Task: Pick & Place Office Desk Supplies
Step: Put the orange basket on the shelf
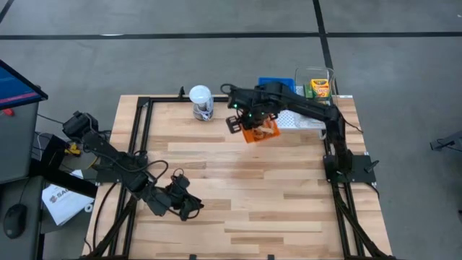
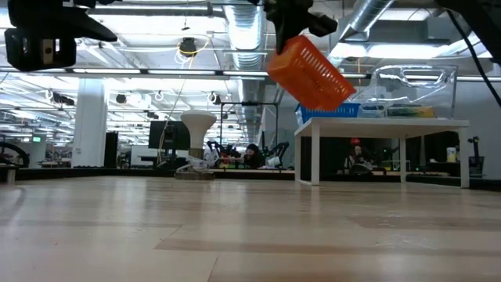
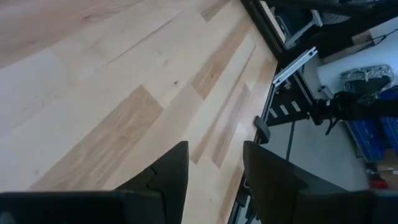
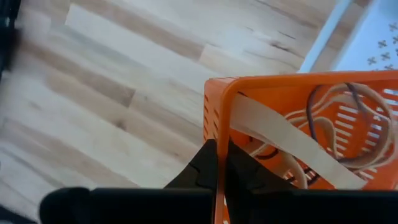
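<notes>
Table (image 1: pixel 238 188) carries a white shelf (image 1: pixel 297 119) at its far right corner, with a blue bin (image 1: pixel 274 83) and a clear bin (image 1: pixel 315 78) on the shelf. Crayon boxes (image 1: pixel 319 89) sit in the clear bin. A lamp (image 1: pixel 201 102) stands near the far edge, left of the shelf.

Right gripper (image 4: pixel 216 163) is clamped on the wall of an orange basket (image 2: pixel 311 72), holding it in the air, tilted, just beside the shelf edge. Rubber bands (image 4: pixel 336 121) lie inside the basket, visible in the right wrist view. No clips can be made out in any view.

Left gripper (image 3: pixel 214 169) waits low over the near left part of the table, jaws parted, holding nothing.

Risks, judged from this position:

- Spill. The basket hangs at a steep tilt. Further tilt or a sudden stop probably lets the light bands slide out over the rim.
- Slip. The grip is on one thin wall only. The basket can pivot or drop if the pinch loosens.
- Collision. The basket is close to the shelf and not far from the lamp. A low sideways sweep may strike either one.
</notes>
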Tool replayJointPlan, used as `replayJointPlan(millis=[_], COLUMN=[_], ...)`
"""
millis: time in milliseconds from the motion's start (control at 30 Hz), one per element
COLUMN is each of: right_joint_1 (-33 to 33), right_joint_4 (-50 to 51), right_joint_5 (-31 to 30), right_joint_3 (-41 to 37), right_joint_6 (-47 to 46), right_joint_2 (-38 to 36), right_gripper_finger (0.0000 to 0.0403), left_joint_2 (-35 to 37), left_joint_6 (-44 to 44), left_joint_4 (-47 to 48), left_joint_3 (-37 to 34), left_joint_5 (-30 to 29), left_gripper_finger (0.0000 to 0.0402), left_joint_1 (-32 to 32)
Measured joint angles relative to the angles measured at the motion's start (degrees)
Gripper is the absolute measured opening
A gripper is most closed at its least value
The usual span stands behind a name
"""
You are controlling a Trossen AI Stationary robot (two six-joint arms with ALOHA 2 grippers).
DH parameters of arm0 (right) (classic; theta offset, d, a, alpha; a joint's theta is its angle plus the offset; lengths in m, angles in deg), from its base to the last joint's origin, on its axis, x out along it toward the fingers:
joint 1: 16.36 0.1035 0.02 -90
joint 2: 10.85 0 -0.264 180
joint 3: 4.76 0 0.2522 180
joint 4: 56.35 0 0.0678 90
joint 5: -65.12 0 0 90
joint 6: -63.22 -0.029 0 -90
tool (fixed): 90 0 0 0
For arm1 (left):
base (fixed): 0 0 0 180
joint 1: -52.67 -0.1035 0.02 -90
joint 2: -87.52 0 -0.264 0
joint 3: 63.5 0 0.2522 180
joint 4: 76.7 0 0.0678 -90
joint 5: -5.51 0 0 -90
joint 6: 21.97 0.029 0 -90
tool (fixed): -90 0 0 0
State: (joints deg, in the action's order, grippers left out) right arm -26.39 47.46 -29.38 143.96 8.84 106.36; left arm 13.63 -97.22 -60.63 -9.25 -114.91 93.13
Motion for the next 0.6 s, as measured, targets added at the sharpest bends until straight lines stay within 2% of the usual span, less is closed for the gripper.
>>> replayJointPlan(millis=[233,600], right_joint_1=[-2.19,-2.70], right_joint_4=[-0.01,-0.01], right_joint_5=[0.12,1.93], right_joint_3=[0.00,-1.07], right_joint_6=[-4.22,-6.97], right_joint_2=[0.04,0.22], right_gripper_finger=[0.0003,0.0003], left_joint_2=[0.38,0.65], left_joint_6=[4.65,9.06], left_joint_4=[-0.31,-0.28], left_joint_3=[0.00,0.00], left_joint_5=[0.31,4.09], left_gripper_finger=[0.0145,0.0145], left_joint_1=[-0.04,-0.07])
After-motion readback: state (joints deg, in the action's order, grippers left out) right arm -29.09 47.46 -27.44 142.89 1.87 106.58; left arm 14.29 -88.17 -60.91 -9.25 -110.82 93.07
